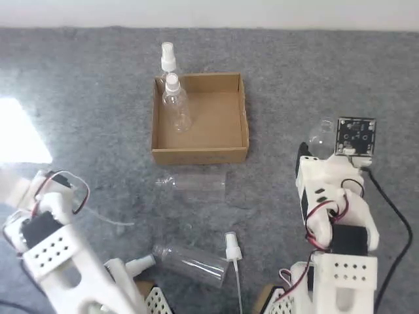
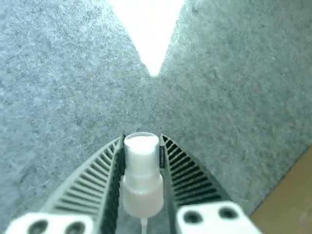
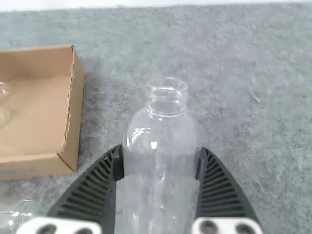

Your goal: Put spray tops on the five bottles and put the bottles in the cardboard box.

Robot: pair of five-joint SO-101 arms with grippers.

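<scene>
Ribbed left gripper: white spray top | right gripper: clear bottle

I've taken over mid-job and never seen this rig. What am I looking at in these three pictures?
Two small white robot arms sit side by side at a grey carpeted table. The high view is a fixed camera looking down; the other two are cameras on each arm's wrist, looking out between its ribbed fingers. The left gripper is shut on a white plastic spray top. The right gripper is shut on a clear plastic bottle with an open neck. From above, the brown cardboard box holds two bottles with spray tops, one just behind the other. A topless clear bottle lies in front of the box; nearer the arms lie another clear bottle and a loose spray top with its tube.
</scene>
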